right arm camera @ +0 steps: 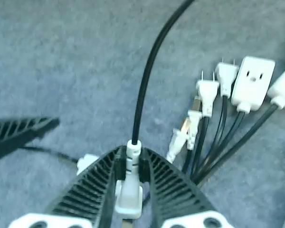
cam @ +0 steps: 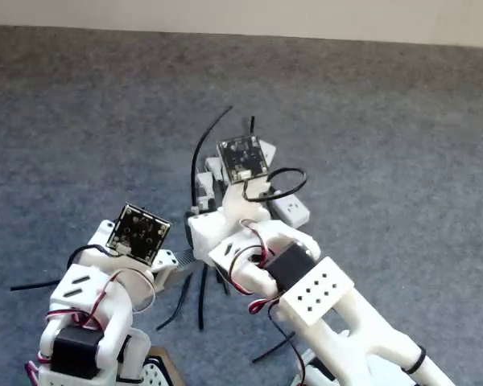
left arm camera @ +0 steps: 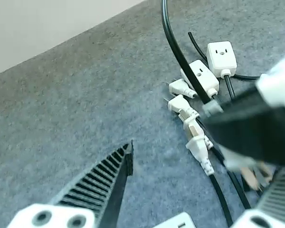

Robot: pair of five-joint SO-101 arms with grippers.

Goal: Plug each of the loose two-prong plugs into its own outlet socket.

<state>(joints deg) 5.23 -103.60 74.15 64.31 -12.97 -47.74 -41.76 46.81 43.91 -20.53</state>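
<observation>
Plug-in job: my right gripper (right arm camera: 131, 154) clamps a white connector (right arm camera: 128, 194) by its body, black cord (right arm camera: 152, 66) trailing; my left gripper (left arm camera: 204, 166) hangs jaws apart near loose plugs (right arm camera: 208, 92) lying beside outlet sockets (right arm camera: 251, 80) on grey carpet (right arm camera: 61, 57). I judge these pieces light and stiff, best pinched across the moulded sides

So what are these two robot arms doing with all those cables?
They're on a plugging-in job. The right gripper is clamped on a white plug with a black cable above the grey carpet. The left gripper is open, holding nothing. Other white two-prong plugs lie loose beside white outlet blocks, not plugged in.
</observation>
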